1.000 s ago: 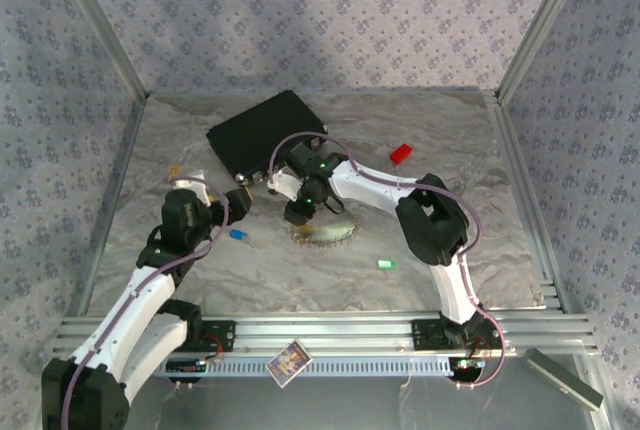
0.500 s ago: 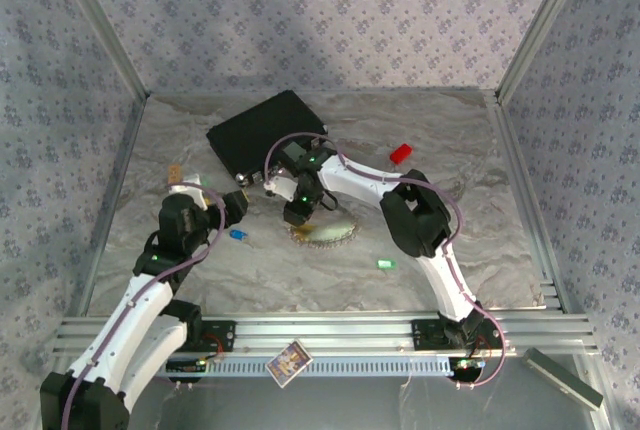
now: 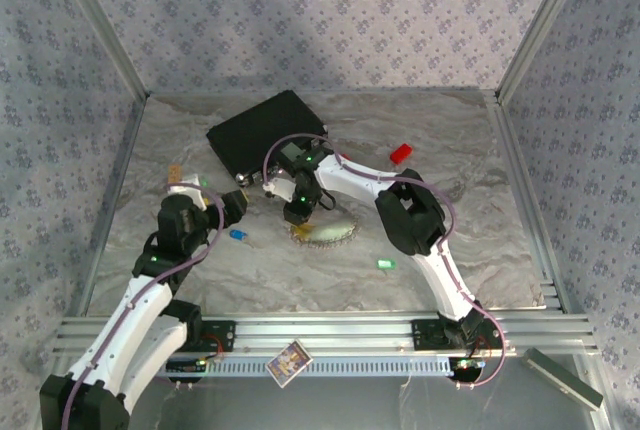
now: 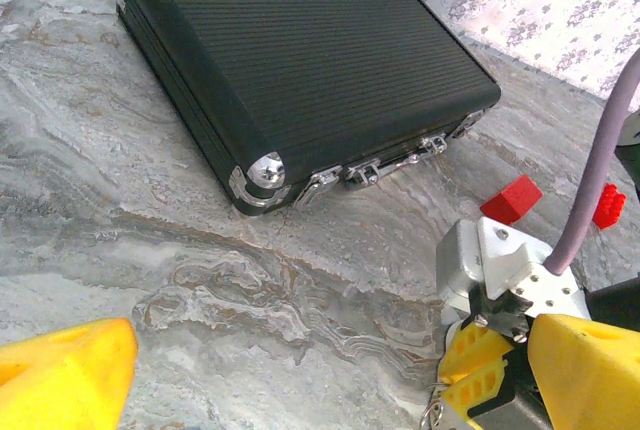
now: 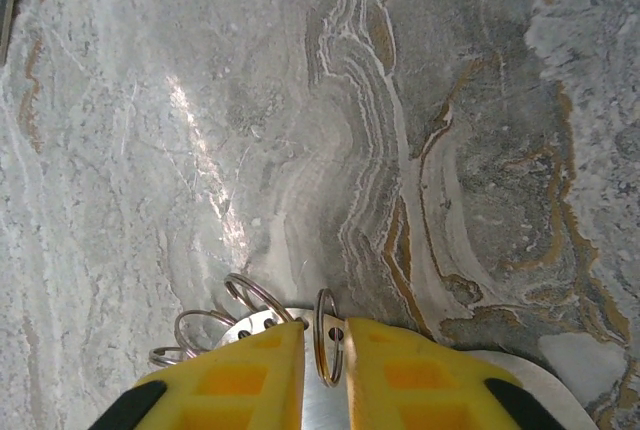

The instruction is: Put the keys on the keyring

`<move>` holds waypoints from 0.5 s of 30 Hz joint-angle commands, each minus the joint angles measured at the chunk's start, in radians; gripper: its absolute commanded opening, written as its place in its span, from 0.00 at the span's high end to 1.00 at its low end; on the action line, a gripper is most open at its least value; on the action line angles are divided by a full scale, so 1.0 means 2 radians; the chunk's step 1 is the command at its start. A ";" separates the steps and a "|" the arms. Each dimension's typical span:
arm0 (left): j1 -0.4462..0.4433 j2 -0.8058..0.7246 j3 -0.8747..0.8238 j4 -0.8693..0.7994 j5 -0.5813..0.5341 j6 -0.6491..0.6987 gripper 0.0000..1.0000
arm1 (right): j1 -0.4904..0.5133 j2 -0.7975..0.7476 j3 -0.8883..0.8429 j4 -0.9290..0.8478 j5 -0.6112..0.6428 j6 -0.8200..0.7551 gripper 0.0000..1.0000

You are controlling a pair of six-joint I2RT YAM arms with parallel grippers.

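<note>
Keyring (image 3: 325,233): laid on bench (image 3: 470,240), frame centre; one ring was seen edge-on between right fingers (image 5: 240,375), set narrow about it, grip unconfirmed. Blue key (image 3: 238,234): found just below left fingers (image 4: 60,370), spread wide and empty.

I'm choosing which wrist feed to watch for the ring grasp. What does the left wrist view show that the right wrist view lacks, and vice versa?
Left wrist view's own: a black ribbed rectangular case with chrome latches, two small red blocks, a purple cable. Right wrist view's own: a flat metal disc under the thin silvery wire rings, one ring between the yellow fingers of the right end effector. Shared: the grey marbled tabletop, some of the wire rings and that end effector.
</note>
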State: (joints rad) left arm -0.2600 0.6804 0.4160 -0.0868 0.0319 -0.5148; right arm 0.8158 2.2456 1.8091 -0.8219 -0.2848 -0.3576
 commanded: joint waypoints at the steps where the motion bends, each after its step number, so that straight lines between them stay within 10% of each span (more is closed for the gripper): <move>1: 0.003 -0.008 -0.004 0.000 -0.007 -0.005 0.00 | -0.003 0.012 0.018 -0.022 0.002 -0.006 0.84; 15: 0.002 -0.016 -0.004 -0.004 -0.012 -0.007 0.00 | -0.003 0.023 0.030 -0.032 0.006 -0.007 0.87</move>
State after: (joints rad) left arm -0.2600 0.6617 0.4160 -0.0895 0.0242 -0.5182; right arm 0.8158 2.2612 1.8400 -0.8433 -0.2836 -0.3580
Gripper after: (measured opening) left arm 0.996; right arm 0.132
